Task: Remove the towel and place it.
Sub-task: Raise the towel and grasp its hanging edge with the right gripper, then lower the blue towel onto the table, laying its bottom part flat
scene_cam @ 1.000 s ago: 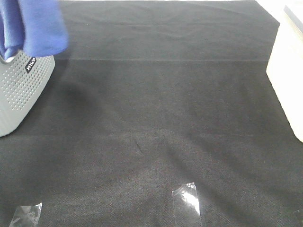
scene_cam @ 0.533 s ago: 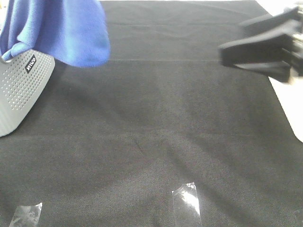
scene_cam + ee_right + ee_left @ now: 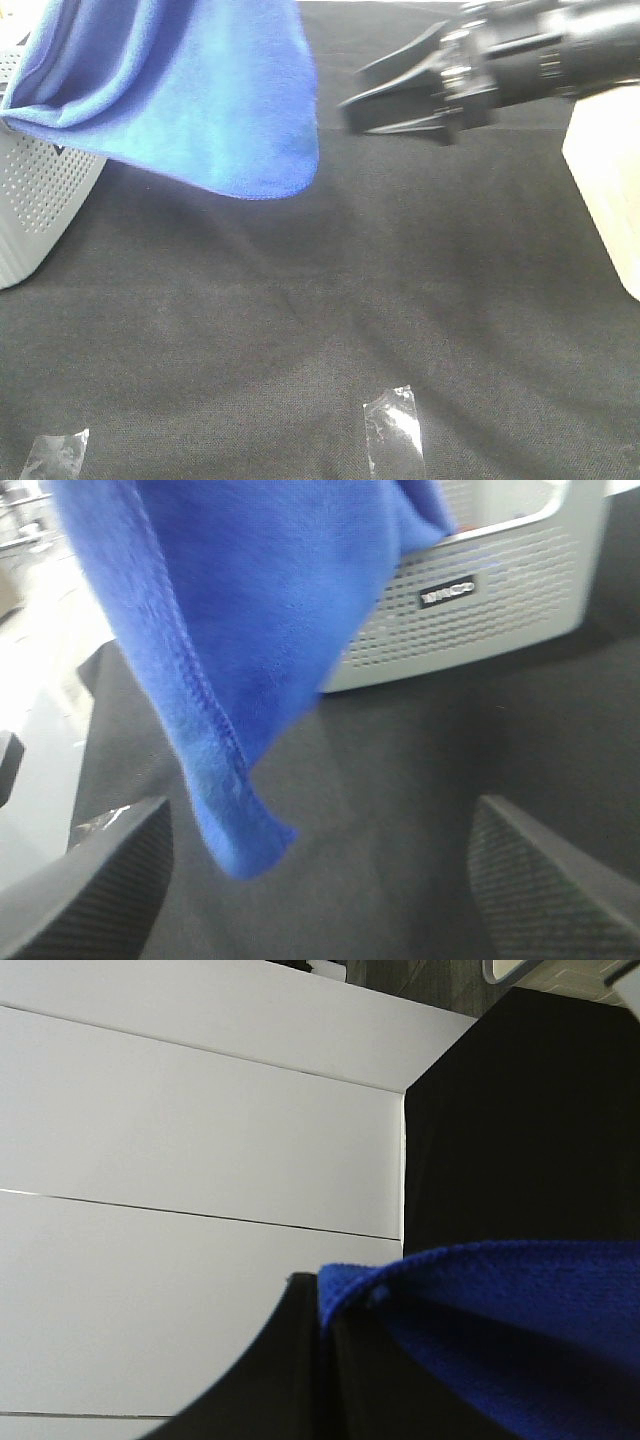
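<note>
We see the black table cloth (image 3: 330,300) below, and the towel (image 3: 200,100) hangs over the grey basket (image 3: 30,210), pinched by the left gripper (image 3: 325,1360). The right gripper (image 3: 355,100) is spread wide near the loose corner. We'd grab that corner squarely, then stretch the towel and lower it flat.

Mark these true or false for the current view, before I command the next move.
1. The left gripper is shut on the towel. True.
2. The right gripper is pinching the towel. False: its fingers stand open, apart from the cloth.
3. The towel hangs clear of the black table cloth. True.
4. The basket is red. False: it is light grey with perforated walls.
5. A strip of clear tape lies on the black table cloth. True.
</note>
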{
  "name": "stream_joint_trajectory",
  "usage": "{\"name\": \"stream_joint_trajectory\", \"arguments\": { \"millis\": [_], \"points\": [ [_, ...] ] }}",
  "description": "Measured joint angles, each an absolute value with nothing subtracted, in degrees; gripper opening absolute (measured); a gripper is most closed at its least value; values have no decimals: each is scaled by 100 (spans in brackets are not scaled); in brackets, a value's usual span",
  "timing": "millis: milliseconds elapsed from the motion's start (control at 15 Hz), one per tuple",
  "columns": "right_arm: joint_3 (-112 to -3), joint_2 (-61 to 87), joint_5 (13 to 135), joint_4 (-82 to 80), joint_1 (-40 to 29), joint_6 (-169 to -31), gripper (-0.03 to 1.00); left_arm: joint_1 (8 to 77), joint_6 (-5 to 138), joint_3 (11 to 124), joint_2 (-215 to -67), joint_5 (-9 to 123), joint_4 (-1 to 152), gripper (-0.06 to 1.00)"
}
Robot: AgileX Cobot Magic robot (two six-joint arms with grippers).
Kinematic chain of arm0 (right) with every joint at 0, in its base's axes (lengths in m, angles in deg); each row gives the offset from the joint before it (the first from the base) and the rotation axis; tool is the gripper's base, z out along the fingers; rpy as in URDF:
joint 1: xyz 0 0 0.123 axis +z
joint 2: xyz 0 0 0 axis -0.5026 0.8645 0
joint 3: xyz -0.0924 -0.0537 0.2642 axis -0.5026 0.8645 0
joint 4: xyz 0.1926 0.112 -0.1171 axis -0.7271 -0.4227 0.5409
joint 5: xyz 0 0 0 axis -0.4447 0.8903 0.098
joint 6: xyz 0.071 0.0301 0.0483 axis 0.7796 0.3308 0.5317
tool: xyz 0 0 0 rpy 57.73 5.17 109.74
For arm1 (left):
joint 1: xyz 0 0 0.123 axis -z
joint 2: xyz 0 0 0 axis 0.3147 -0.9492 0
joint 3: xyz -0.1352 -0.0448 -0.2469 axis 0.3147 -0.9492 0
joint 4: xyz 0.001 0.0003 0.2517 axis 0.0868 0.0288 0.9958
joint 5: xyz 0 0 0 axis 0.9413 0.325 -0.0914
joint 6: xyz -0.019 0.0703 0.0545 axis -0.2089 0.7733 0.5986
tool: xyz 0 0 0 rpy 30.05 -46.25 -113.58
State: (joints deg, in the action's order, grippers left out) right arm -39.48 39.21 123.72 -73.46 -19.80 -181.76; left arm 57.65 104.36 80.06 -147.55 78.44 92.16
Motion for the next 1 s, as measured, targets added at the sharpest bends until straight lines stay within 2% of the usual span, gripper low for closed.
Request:
{"name": "stream_joint_trajectory", "arguments": {
  "millis": [400, 600, 733, 800, 867, 1000],
  "points": [
    [-4521, 4437, 12326, -7352, -1115, -18227, 77, 5765, 10436, 8006, -14755, 7752, 9216, 0],
    [-4538, 4443, 12555, -7077, -1069, -18090, 76, 5656, 10430, 8006, -14755, 7718, 9428, 0],
    [-4538, 4443, 12492, -6848, -1069, -17918, 70, 5599, 10430, 8006, -14755, 7718, 9526, 0],
    [-4538, 4443, 12492, -6848, -1069, -17918, 70, 5599, 10430, 8006, -14755, 7718, 9526, 0],
    [-4538, 4443, 12137, -6710, -1069, -17620, 46, 5599, 10430, 8006, -14755, 7718, 9594, 0],
    [-4538, 4443, 11976, -6699, -1069, -17494, 24, 5599, 10430, 8006, -14755, 7781, 9692, 0]
  ]
}}
